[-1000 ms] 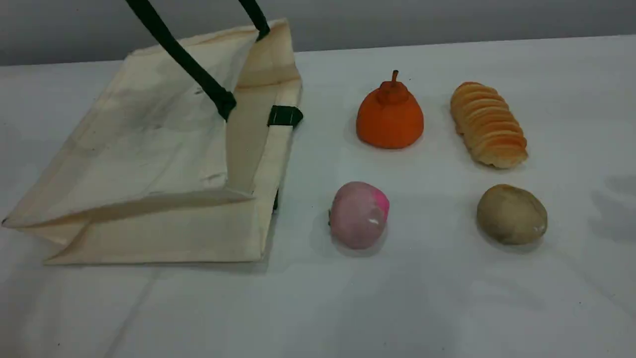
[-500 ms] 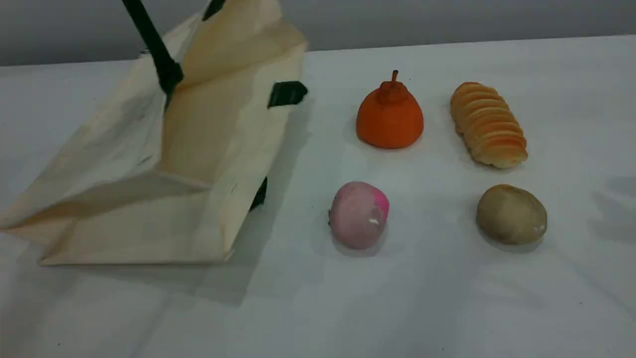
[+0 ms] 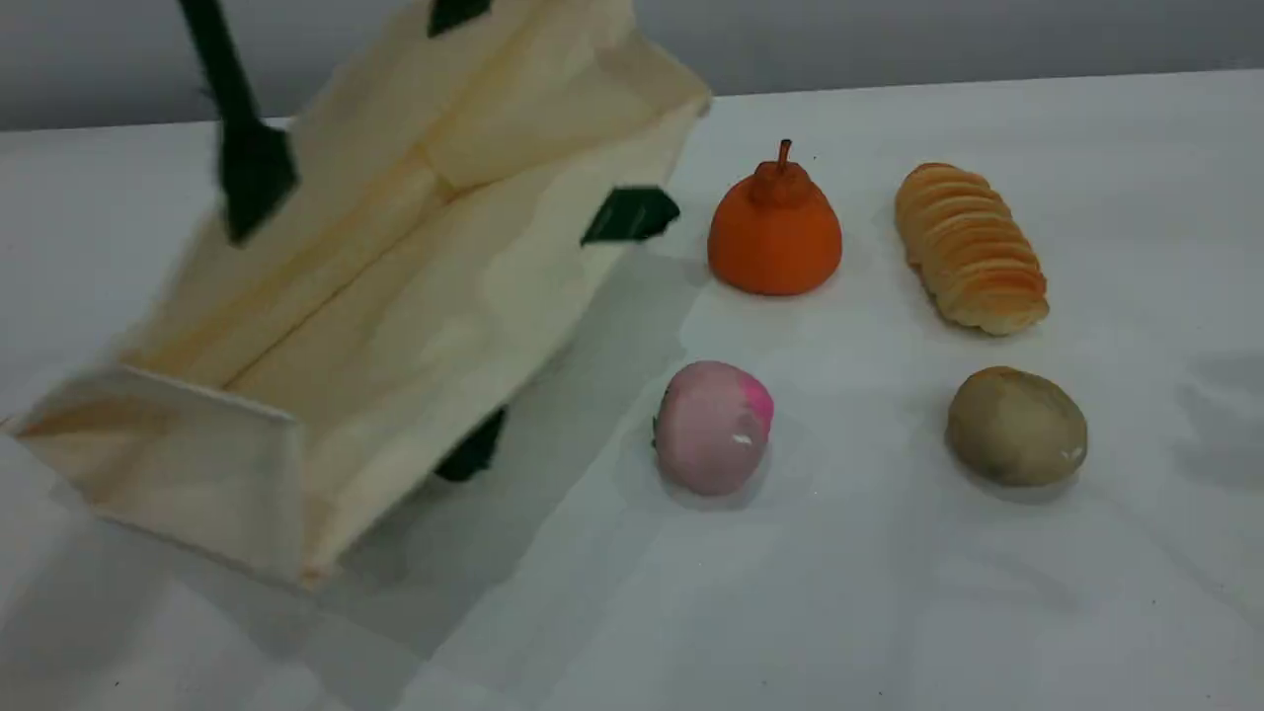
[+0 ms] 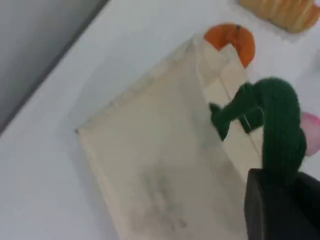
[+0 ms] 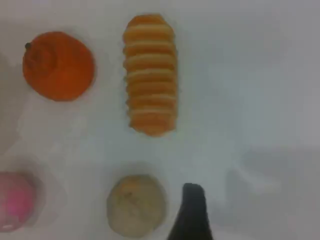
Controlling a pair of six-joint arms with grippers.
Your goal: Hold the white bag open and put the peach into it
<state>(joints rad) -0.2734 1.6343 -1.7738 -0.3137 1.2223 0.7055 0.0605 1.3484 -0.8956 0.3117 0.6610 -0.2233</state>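
Observation:
The white bag [image 3: 415, 276] hangs tilted at the left of the scene view, its mouth raised and opened toward the upper right and its bottom corner resting on the table. One dark green handle [image 3: 242, 148] runs up out of the top edge. In the left wrist view that handle [image 4: 280, 130] ends in my left gripper [image 4: 280, 195], which is shut on it above the bag [image 4: 160, 165]. The pale pink peach [image 3: 713, 427] lies on the table just right of the bag, untouched. One dark fingertip [image 5: 192, 212] of my right gripper hovers beside the potato, holding nothing; the peach [image 5: 15, 200] shows at that view's left edge.
An orange pear-shaped fruit [image 3: 775, 232] stands behind the peach, close to the bag's raised rim. A ridged bread loaf [image 3: 970, 247] lies at the back right and a tan potato [image 3: 1017, 425] in front of it. The white table [image 3: 790, 592] stretches out in front.
The bag has been pulled up by its handle from lying flat; it now tilts with its mouth spread open toward the right. The handle has shifted left. The fruits have not moved.

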